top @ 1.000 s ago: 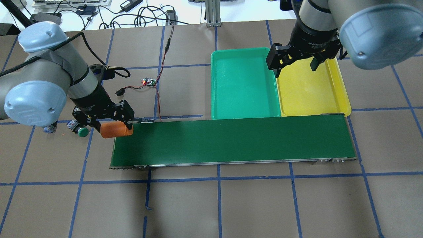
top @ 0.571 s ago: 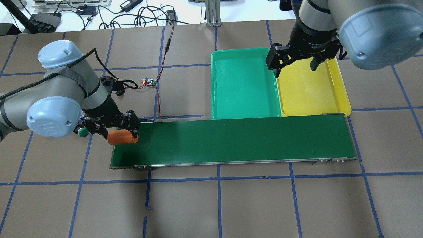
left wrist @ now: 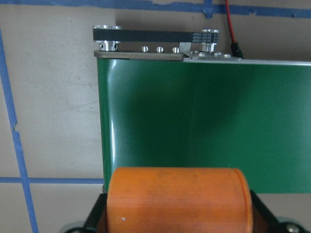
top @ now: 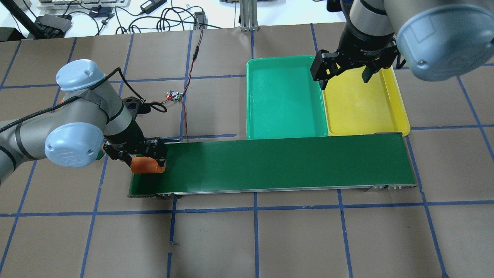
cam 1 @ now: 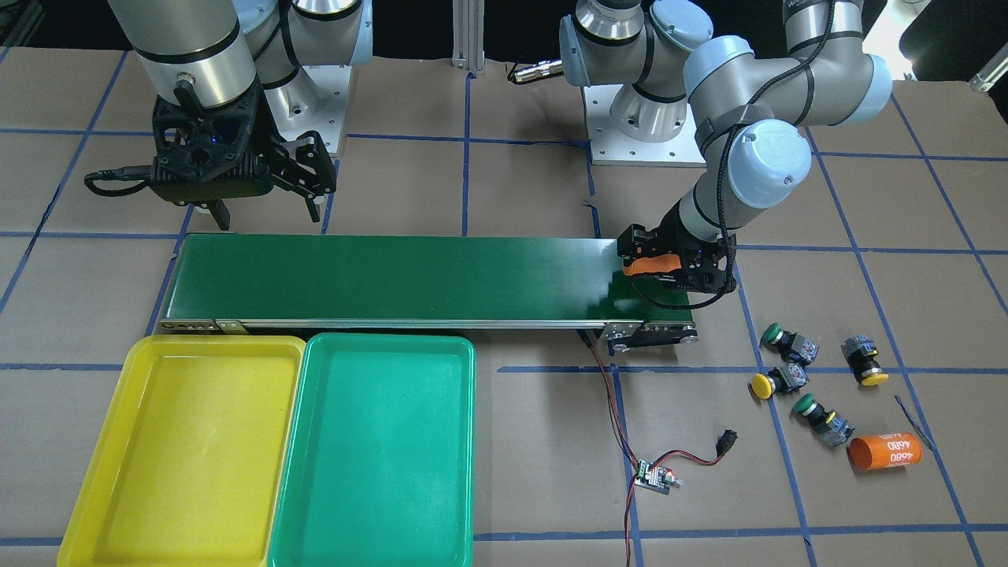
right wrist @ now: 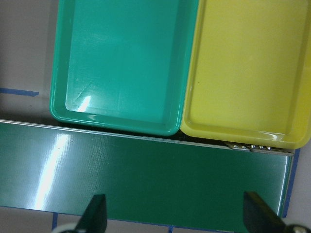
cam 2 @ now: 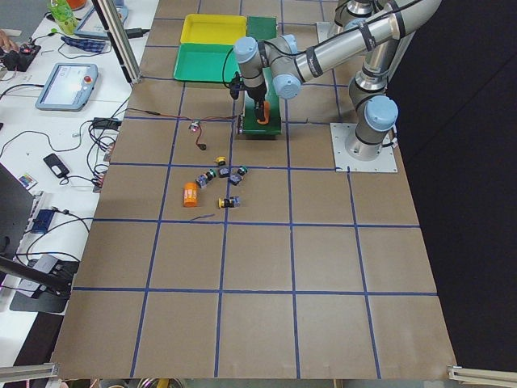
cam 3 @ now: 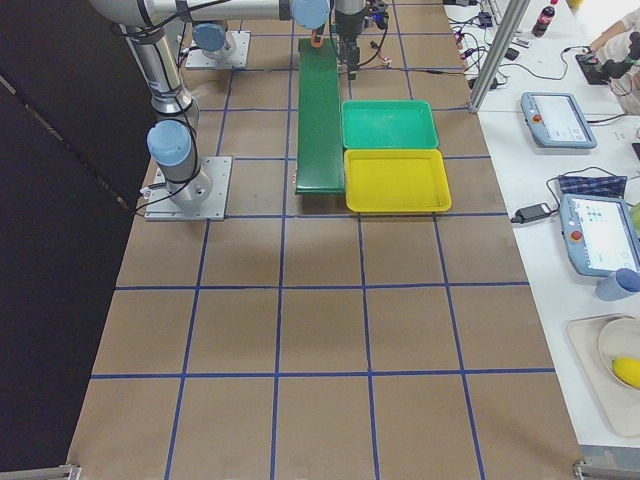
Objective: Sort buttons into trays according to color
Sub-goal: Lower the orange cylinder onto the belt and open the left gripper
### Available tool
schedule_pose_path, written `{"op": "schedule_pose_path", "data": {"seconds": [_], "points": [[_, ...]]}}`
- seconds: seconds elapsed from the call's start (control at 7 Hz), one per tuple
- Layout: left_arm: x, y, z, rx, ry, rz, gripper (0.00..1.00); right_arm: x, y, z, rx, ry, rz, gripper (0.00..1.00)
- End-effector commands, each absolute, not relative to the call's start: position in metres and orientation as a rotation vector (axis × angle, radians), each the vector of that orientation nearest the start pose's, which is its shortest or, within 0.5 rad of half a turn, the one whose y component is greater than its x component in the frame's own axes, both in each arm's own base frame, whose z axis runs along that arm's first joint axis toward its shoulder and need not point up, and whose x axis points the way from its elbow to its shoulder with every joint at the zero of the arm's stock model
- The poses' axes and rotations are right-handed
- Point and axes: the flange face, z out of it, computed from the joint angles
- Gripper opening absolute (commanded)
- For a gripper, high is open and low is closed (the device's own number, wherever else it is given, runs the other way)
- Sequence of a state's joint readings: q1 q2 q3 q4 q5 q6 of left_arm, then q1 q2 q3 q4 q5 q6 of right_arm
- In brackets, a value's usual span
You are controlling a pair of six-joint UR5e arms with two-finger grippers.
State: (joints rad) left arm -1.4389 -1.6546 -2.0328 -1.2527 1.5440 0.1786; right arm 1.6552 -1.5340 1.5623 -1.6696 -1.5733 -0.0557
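My left gripper (top: 145, 161) is shut on an orange cylinder (left wrist: 177, 199) and holds it over the left end of the dark-green conveyor belt (top: 278, 164). It also shows in the front view (cam 1: 660, 266). Two green-capped buttons (cam 1: 772, 334) (cam 1: 805, 405) and two yellow-capped buttons (cam 1: 762, 386) (cam 1: 872, 378) lie on the table beyond that belt end; my left arm hides them in the overhead view. The green tray (top: 283, 96) and the yellow tray (top: 362, 104) sit side by side behind the belt, both empty. My right gripper (top: 345, 73) is open and empty above them.
A second orange cylinder (cam 1: 884, 452) lies near the buttons. A small circuit board (cam 1: 655, 477) with red and black wires lies by the belt's left end. Blue tape lines cross the brown table.
My left gripper has moved down with the orange cylinder, over the belt's left end. The right arm has not moved.
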Motion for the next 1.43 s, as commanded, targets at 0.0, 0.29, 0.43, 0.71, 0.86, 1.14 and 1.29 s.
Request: {"op": "schedule_pose_path", "data": {"seconds": [0.0,0.29,0.43,0.71,0.86,1.14,1.29], "points": [[-0.076,-0.461,0.263,0.058,3.185,0.347,0.94,0.176,-0.506,0.495,-0.216,3.121,-0.201,1.0],[-0.076,-0.463,0.266,0.046,3.189,0.335,1.0,0.176,-0.504,0.5,-0.214,3.113,-0.266,1.0],[-0.078,-0.464,0.271,0.053,3.19,0.315,1.0,0.175,-0.507,0.5,-0.209,3.114,-0.278,1.0],[-0.064,-0.488,0.338,0.078,3.178,0.138,1.0,0.178,-0.503,0.502,-0.219,3.111,-0.28,1.0],[-0.032,-0.509,0.359,0.009,3.174,0.099,1.0,0.177,-0.503,0.503,-0.216,3.114,-0.281,1.0],[0.047,-0.544,0.356,-0.106,3.153,-0.061,1.0,0.17,-0.482,0.506,-0.176,3.133,-0.108,1.0],[0.085,-0.559,0.346,-0.108,3.114,-0.176,1.0,0.157,-0.482,0.516,-0.057,3.133,-0.106,1.0]]}}
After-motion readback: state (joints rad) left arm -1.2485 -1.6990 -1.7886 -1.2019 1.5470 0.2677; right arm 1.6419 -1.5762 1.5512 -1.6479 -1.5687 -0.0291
